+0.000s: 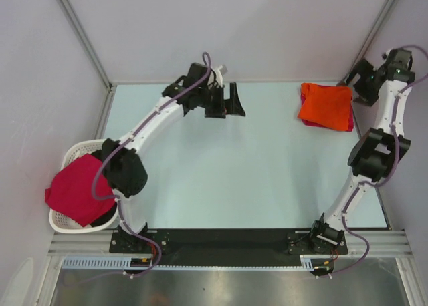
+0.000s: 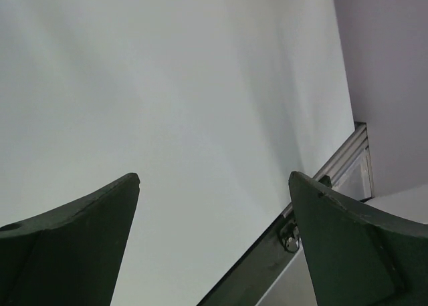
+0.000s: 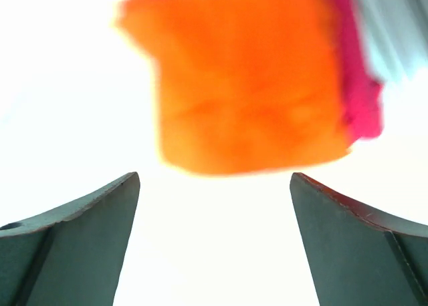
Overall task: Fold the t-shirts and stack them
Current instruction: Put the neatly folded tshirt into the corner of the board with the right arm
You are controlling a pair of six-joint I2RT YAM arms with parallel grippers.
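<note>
Right wrist view: the right claw stands wide open, with nothing between its two dark fingers. Just beyond it lies the orange t-shirt, folded to a rough square. It rests on a folded crimson-pink t-shirt, whose edge shows along one side. This picture is overexposed, so the surface under the shirts reads as plain white.

Left wrist view: the left claw is also wide open and empty. It looks across bare pale surface toward a metal frame rail.

Top external view: the two-shirt stack sits at the far right of the worktop, with the right claw just beside it near the corner. The left claw hangs over the far middle-left, well apart from any cloth. At the near left, beyond the worktop's edge, a white slatted basket holds an unfolded crimson-pink t-shirt. This shirt is crumpled, spills over the rim, and is partly hidden by the left arm.

The step in hand appears to be fetching that basket shirt. The left arm is much the nearer. It would do best to pinch only a top layer of cloth near an edge and lift it clear of the rim so the basket is not dragged along. The shirt should then be spread flat on the open middle of the worktop, away from the finished stack, before any fold.
</note>
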